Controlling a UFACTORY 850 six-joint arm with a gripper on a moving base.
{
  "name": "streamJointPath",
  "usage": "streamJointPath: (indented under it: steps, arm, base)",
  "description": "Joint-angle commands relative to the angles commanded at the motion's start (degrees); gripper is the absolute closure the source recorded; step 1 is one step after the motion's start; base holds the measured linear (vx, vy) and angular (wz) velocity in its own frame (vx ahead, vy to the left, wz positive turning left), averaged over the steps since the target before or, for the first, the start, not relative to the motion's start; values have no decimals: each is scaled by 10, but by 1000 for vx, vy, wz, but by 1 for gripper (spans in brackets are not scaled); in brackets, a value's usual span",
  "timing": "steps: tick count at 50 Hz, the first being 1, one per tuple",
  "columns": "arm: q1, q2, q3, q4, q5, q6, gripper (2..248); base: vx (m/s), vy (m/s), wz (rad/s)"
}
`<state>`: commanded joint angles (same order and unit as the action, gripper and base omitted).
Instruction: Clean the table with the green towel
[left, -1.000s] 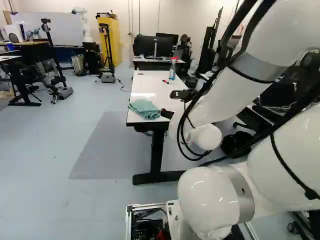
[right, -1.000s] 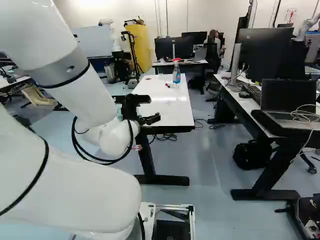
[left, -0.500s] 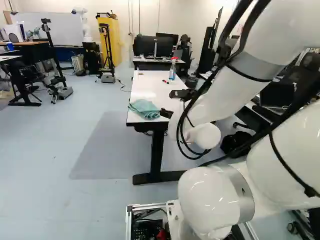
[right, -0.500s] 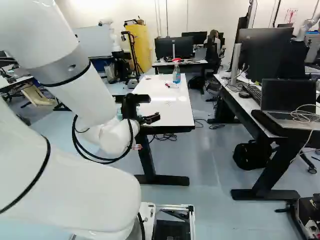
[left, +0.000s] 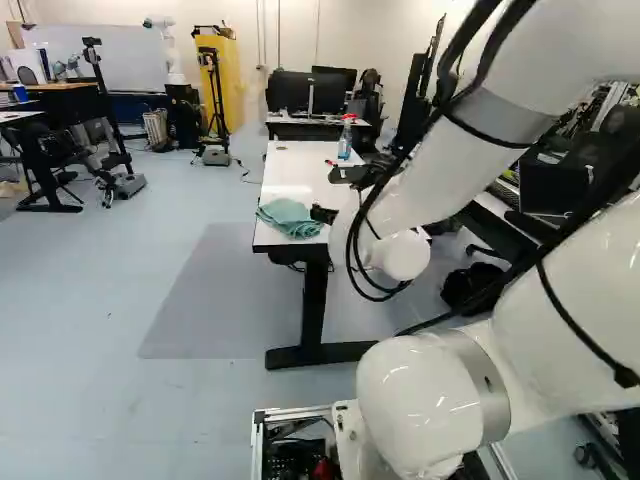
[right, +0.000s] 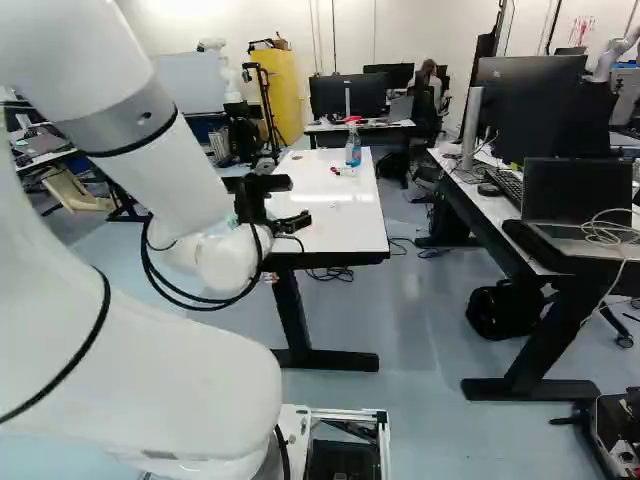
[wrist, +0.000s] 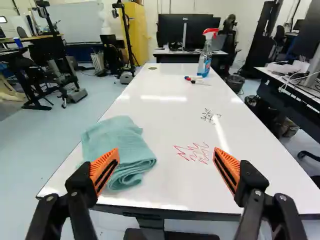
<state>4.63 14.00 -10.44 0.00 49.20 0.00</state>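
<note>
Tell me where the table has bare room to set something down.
The white table looks bare between the green towel and the markers, beside the black scribble, and past the red scribble, on the side away from the towel. It is crowded around the spray bottle and markers.

Tabletop (wrist: 165, 122): smooth, glossy, white, returning bright streaks of light. Towel (wrist: 117, 147): cloth, matt, slightly rough. Arm (right: 170, 365): smooth, glossy white shell (grey collar (right: 122, 122) looks duller, perhaps metal). Orange pads (wrist: 102, 162): ribbed, matt. Spray bottle (wrist: 203, 64): clear plastic by appearance, shiny. Floor (left: 90, 300): smooth, faint sheen.
</note>
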Motion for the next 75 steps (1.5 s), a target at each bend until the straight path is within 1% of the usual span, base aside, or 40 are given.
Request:
streamJointPath:
  steps: [5,38,57,75]
  arm:
    - [10,-4,-11,0,-3,0,3]
    - [73,-82,-81,0,-11,0,3]
    - [97,-139,-138,0,-24,0,3]
    - [112,-194,-195,0,-51,0,3]
  base:
    - [0,0,0]
    - [0,0,0]
    - [0,0,0]
    - [0,0,0]
